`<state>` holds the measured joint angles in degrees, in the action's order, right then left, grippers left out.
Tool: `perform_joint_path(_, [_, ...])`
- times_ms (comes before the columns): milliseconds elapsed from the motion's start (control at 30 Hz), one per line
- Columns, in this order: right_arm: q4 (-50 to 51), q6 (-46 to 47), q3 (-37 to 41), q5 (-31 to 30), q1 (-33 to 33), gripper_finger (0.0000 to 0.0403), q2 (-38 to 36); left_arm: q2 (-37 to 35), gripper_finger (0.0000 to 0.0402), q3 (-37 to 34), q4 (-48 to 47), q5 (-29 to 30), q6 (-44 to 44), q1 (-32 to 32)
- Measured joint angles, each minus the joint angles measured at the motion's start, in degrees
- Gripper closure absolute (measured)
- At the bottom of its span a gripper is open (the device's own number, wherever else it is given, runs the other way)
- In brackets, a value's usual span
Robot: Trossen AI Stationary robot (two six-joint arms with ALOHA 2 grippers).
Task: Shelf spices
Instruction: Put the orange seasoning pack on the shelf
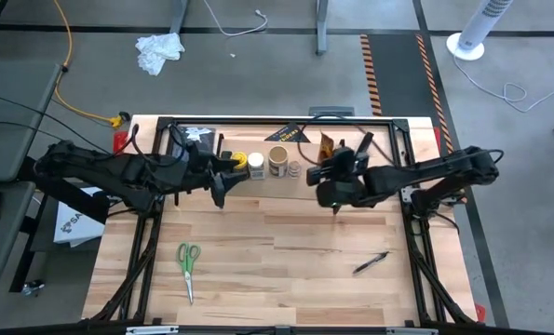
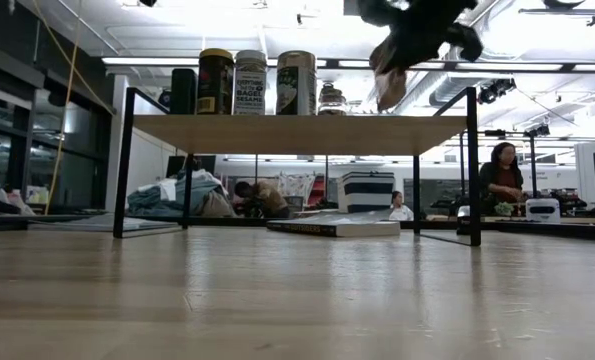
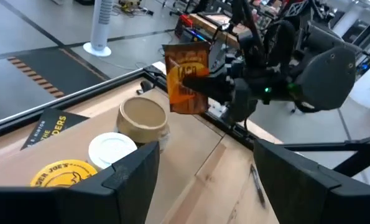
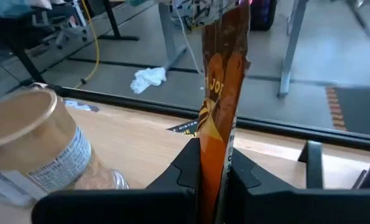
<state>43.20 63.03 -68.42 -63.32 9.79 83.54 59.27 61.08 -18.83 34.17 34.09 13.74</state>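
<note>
The shelf stands at the table's far side on thin black legs. On its top stand a black jar, a yellow-lidded jar, a white-lidded jar, a wide tan jar and a tiny brown jar. My right gripper is shut on the orange-brown packet just right of the jars. My left gripper hovers open near the row's left end, holding nothing. My right gripper pinches the packet between its two fingers, one on each flat face, near one end. The rest of the packet sticks out past the fingertips. In the low view the packet hangs tilted below the gripper, clear of the shelf top.
A book lies under the shelf. Green-handled scissors lie at the near left of the table and a black marker at the near right. The black frame edges the table. People sit in the room beyond.
</note>
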Motion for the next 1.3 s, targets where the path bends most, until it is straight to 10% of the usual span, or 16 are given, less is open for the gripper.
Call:
perform_joint_path(900, [-7.54, 3.04, -0.09, -26.25, 6.52, 0.0382, 22.34, -3.08, 0.0144, 0.04, 2.1, -1.26, -2.69, 0.3])
perform_joint_path(1300, [-7.52, 2.71, -0.07, -26.51, 6.74, 0.0277, 22.98, -3.06, 0.0144, 0.02, 2.28, -2.43, -2.78, 0.3])
